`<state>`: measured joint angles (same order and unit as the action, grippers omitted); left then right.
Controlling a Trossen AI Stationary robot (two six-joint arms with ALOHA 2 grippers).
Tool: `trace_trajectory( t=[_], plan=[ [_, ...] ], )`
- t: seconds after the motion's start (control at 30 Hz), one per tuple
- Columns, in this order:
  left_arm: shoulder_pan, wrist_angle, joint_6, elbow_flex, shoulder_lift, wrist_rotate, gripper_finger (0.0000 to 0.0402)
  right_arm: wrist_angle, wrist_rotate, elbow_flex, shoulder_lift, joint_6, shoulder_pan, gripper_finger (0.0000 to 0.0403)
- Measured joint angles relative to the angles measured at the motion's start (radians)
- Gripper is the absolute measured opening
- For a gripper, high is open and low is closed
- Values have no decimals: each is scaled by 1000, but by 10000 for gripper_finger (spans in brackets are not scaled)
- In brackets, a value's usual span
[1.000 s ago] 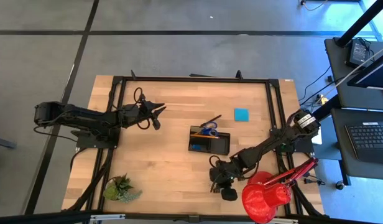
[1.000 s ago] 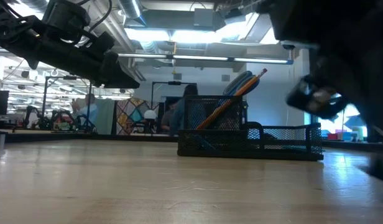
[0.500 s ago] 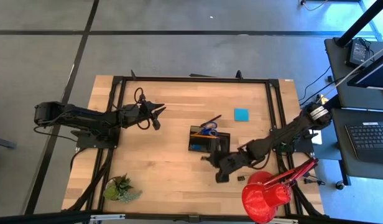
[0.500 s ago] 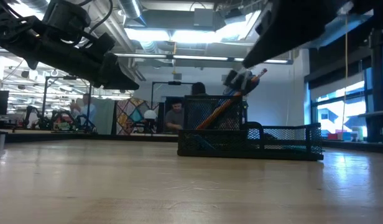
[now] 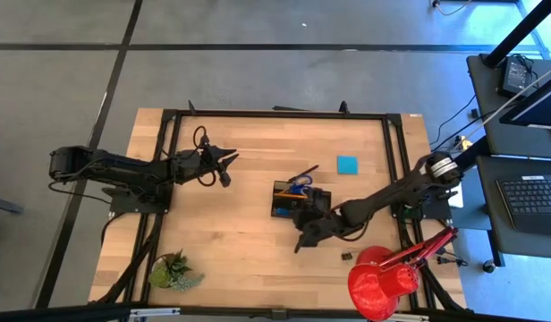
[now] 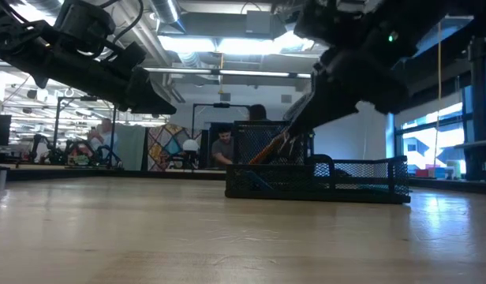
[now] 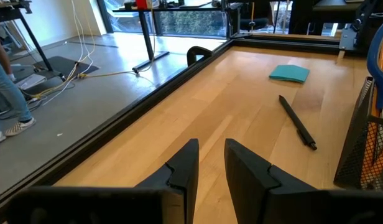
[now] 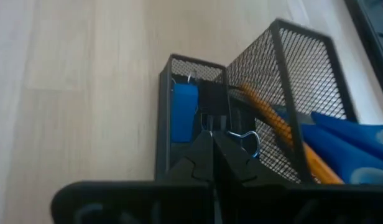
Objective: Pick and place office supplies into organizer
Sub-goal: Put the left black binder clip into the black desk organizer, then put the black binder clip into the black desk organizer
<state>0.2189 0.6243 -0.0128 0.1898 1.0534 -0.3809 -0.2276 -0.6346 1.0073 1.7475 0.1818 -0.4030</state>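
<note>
Wooden table carries a black mesh organizer; right gripper pinches a black binder clip above it. Left gripper hangs idle, fingers slightly apart.

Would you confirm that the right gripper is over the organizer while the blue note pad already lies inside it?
Not quite: the blue note pad lies on the table beyond the organizer, as the high view shows. The right gripper is indeed over the organizer.

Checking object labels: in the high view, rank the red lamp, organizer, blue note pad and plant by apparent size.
1. Red lamp
2. Organizer, partly hidden by the right arm
3. Plant, close to the organizer, so unsure
4. Blue note pad
</note>
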Motion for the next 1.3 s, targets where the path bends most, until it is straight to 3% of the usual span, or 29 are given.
trace_trajectory(
  t=[0.33,0.9,1.3],
  plan=[
    [0,0,0,0,0,0,72,-3,37,0,40,23,8,4],
    [0,0,0,0,0,0,72,-3,61,0,40,18,8,41],
    [0,-1,0,0,0,0,72,-92,63,30,40,19,-18,156]
  ],
)
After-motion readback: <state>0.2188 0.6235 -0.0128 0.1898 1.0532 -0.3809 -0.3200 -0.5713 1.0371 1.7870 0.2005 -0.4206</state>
